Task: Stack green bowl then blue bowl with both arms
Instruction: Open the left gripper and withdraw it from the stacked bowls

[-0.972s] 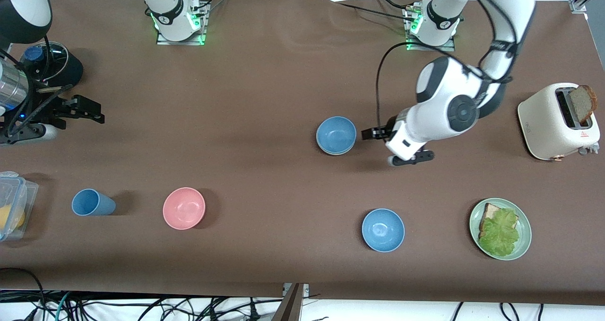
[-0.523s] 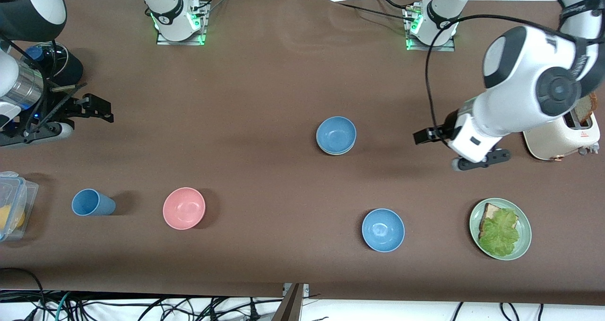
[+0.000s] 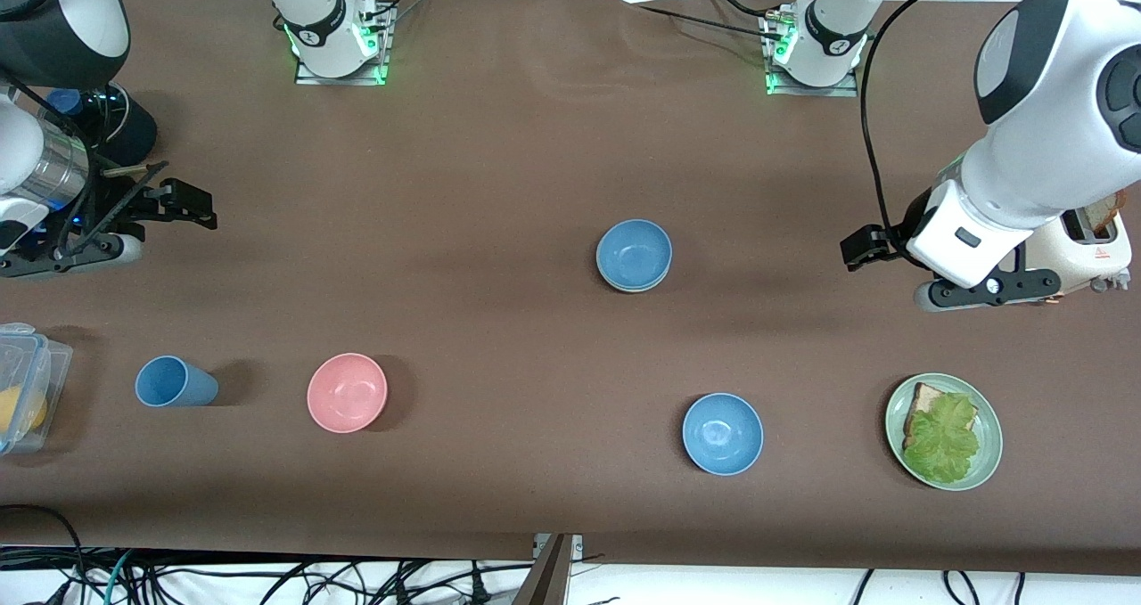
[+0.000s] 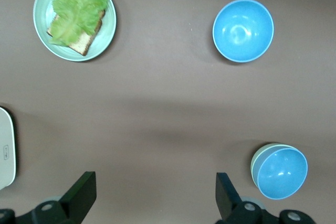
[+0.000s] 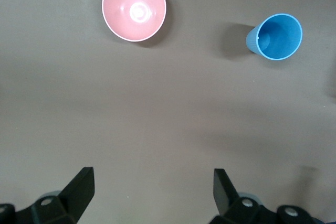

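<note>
Two bowls form a stack at the centre of the front view: the blue bowl sits nested inside the green bowl, of which only a thin pale rim shows beneath. In the left wrist view the same stack appears at the lower right of the frame, blue bowl within green bowl.

The left gripper hangs over bare worktop at the right of the front view, beside the toaster, well apart from the stack. Its fingers are spread wide with nothing between them.

The right gripper hovers at the left edge of the front view, also well apart from the stack. Its fingers stand wide apart and empty.

A second blue bowl rests alone at the lower centre-right of the front view, beside the green plate carrying toast and lettuce. The pink bowl and blue cup occupy the lower left.
</note>
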